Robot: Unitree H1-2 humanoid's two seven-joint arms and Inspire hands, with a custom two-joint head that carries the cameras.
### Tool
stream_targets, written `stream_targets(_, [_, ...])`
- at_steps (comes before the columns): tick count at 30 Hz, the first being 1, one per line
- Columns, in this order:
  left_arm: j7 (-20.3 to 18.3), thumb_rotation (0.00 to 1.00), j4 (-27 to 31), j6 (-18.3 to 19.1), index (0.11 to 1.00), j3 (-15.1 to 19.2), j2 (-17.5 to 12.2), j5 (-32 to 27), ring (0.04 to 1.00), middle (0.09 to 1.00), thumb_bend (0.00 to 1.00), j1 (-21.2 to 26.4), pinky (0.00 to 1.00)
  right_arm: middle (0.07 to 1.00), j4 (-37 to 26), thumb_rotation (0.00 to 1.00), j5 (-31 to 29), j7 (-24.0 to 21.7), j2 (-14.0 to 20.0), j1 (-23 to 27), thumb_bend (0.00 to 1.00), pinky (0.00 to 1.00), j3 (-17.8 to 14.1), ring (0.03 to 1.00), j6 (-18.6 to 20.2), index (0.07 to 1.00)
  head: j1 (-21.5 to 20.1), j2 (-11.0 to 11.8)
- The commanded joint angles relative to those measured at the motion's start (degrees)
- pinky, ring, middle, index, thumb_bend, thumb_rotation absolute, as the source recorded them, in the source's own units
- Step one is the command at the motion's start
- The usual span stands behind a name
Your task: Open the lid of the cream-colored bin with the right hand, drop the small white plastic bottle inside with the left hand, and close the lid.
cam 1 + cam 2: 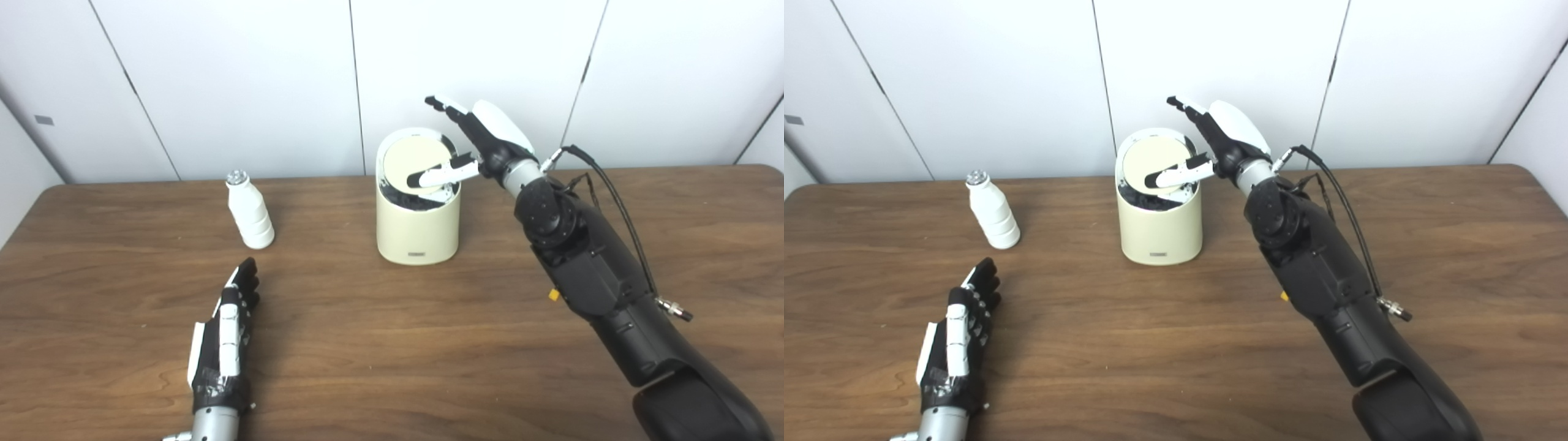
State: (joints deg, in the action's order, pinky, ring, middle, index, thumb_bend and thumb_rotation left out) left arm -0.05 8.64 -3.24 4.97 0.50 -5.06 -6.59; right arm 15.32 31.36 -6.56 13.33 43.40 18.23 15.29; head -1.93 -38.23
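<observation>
The cream-coloured round plastic bin (pixel 418 226) stands upright on the brown wooden table (pixel 392 343), its round lid (pixel 415 164) shut, and a dark shiny rim shows along the front — I cannot tell what lies inside. My right hand (pixel 474 144) is at the bin's top, fingers spread and raised above the rim, thumb (pixel 442 176) lying across the face of the lid. The small white ribbed plastic bottle (pixel 250 211) stands on the table well to the left of the bin, long axis nearly vertical, silver cap up and leaning a little to the left. My left hand (pixel 226 334) is held above the table just before the bottle — fingers straight and together, pointing toward it, holding nothing.
</observation>
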Motion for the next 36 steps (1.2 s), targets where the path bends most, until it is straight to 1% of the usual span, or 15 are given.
stream_targets(1, [0.12,1.00,-1.02,-0.67,0.933,-0.81,0.91,0.05,0.966,0.950,0.61,-0.45,0.98,0.940,-0.05,0.26,3.10,0.55,1.47,0.99,0.88,0.92,0.83,0.956,-0.06,0.934,-0.05,-0.07])
stream_targets(5, [0.09,1.00,-1.03,-0.43,0.934,-0.81,0.81,-0.02,0.969,0.955,0.62,-0.50,0.98,0.938,0.43,0.23,3.40,1.13,1.40,0.44,0.88,0.92,1.06,0.958,0.40,0.931,-0.05,-0.14])
stream_targets(8, [0.07,1.00,-1.07,-0.50,0.935,-0.85,0.76,-0.06,0.970,0.956,0.62,-0.47,0.98,0.941,0.60,0.30,1.78,1.35,1.05,0.18,0.87,0.93,0.13,0.963,0.37,0.930,-0.11,-0.10])
stream_targets(10, [0.19,1.00,-1.07,-0.56,0.936,-0.89,0.77,0.16,0.967,0.956,0.62,-0.48,0.98,0.935,0.35,0.40,0.73,1.18,0.72,0.15,0.82,0.90,-0.70,0.947,0.80,0.926,-0.11,-0.10])
stream_targets(12, [0.06,1.00,-1.21,-0.68,0.937,-0.91,0.71,0.01,0.968,0.956,0.62,-0.41,0.98,0.936,-0.84,0.54,-6.97,-1.22,-1.94,0.22,0.75,0.87,-6.14,0.931,4.96,0.929,-0.04,-0.05])
stream_targets(14, [-0.06,0.99,-1.63,-1.16,0.938,-0.84,0.61,-0.16,0.965,0.957,0.62,-0.29,0.98,0.955,-2.21,0.70,-18.25,-4.34,-5.99,0.50,0.67,0.93,-14.64,0.959,9.99,0.934,-0.05,0.01])
stream_targets(16, [0.00,0.99,-1.62,-1.10,0.938,-0.76,0.55,-0.09,0.962,0.957,0.61,-0.27,0.97,0.972,-2.02,0.77,-25.41,-5.48,-8.83,0.97,0.63,0.98,-20.95,0.987,11.55,0.929,-0.09,0.08])
stream_targets(18, [-0.07,0.99,-1.52,-0.97,0.941,-0.71,0.42,-0.17,0.962,0.957,0.61,-0.29,0.97,0.988,-1.70,0.89,-28.81,-5.50,-9.93,1.31,0.58,1.00,-23.99,0.995,11.63,0.942,-0.25,0.01])
stream_targets(19, [-0.16,0.99,-1.59,-1.09,0.941,-0.65,0.37,-0.35,0.962,0.957,0.61,-0.29,0.97,0.990,-1.60,0.90,-31.20,-4.82,-10.55,1.48,0.57,1.00,-25.60,0.995,11.64,0.943,-0.32,0.02])
stream_targets(21, [-0.27,0.99,-1.54,-1.08,0.941,-0.60,0.29,-0.57,0.968,0.959,0.61,-0.34,0.98,0.983,-1.10,0.89,-40.19,-1.68,-12.34,2.02,0.57,1.00,-29.78,0.999,11.64,0.917,-0.41,0.09])
stream_targets(22, [-0.29,0.98,-1.48,-1.01,0.942,-0.62,0.25,-0.54,0.970,0.959,0.61,-0.37,0.98,0.991,-0.94,0.93,-44.56,-0.64,-12.65,2.12,0.58,1.00,-30.94,1.000,11.64,0.923,-0.41,0.09])
stream_targets(25, [-0.13,0.98,-1.38,-0.97,0.943,-0.61,0.13,-0.13,0.970,0.959,0.61,-0.45,0.98,1.000,-1.04,0.99,-55.29,1.75,-11.77,1.78,0.63,1.00,-31.04,1.000,11.64,0.944,-0.56,0.12])
stream_targets(28, [-0.04,0.98,-1.25,-0.89,0.939,-0.56,-0.01,0.09,0.961,0.952,0.61,-0.52,0.97,1.000,-1.64,1.00,-63.75,5.56,-9.68,1.19,0.64,1.00,-28.93,1.000,11.64,0.953,-0.76,0.05])
stream_targets(33, [-0.29,0.99,-0.95,-0.85,0.946,-0.61,-0.23,-0.09,0.962,0.956,0.61,-0.65,0.98,1.000,-5.47,1.00,-72.20,11.88,-5.09,-1.36,0.61,1.00,-23.34,1.000,11.64,0.951,-0.89,0.04])
stream_targets(36, [-0.43,1.00,-0.82,-0.76,0.948,-0.60,-0.36,-0.29,0.969,0.961,0.62,-0.64,0.98,1.000,-8.49,1.00,-76.44,14.88,-2.94,-3.72,0.60,1.00,-21.39,1.000,11.64,0.957,-0.98,-0.04])
